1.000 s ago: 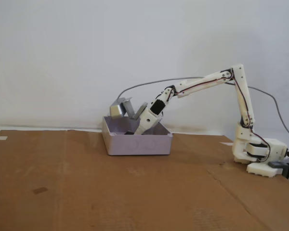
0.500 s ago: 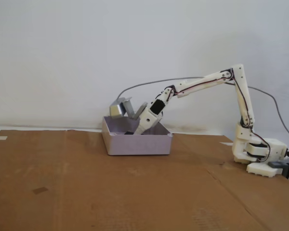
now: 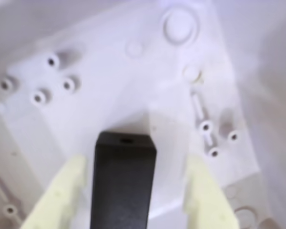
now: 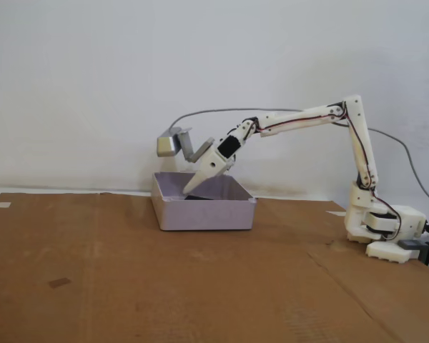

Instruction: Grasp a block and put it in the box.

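Rising out of the box (image 4: 204,213) compared with a moment ago, the claw (image 3: 133,200) is part open, fingers clear of the block (image 3: 124,181), which is lying on the box floor; the placing looks done.

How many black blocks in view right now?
1. The block lies on the box floor in the wrist view, between the open gripper fingers, touching neither. In the fixed view the box walls largely hide it, so another could be hidden.
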`<state>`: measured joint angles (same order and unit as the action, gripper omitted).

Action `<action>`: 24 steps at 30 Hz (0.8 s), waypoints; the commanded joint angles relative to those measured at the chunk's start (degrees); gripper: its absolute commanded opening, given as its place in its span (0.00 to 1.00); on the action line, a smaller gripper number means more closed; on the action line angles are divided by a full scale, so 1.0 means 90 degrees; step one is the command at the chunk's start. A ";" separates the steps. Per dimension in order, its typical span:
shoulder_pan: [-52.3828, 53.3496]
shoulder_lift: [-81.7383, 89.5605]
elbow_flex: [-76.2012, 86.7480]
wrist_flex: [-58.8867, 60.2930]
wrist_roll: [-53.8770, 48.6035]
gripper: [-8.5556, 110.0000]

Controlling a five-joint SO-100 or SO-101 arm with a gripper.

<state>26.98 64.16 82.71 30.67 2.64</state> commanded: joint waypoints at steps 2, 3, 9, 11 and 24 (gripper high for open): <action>-0.0039 0.0508 -0.1084 -0.0195 -0.0088 0.27; -0.0049 0.0508 -0.1162 -0.0195 -0.0088 0.27; -0.0068 0.0518 -0.1699 -0.0195 -0.0078 0.27; -0.0078 0.0518 -0.1904 -0.0195 -0.0088 0.27; -0.0215 0.1152 -0.2217 -0.0176 -0.0088 0.27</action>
<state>26.28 64.16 70.05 30.67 2.64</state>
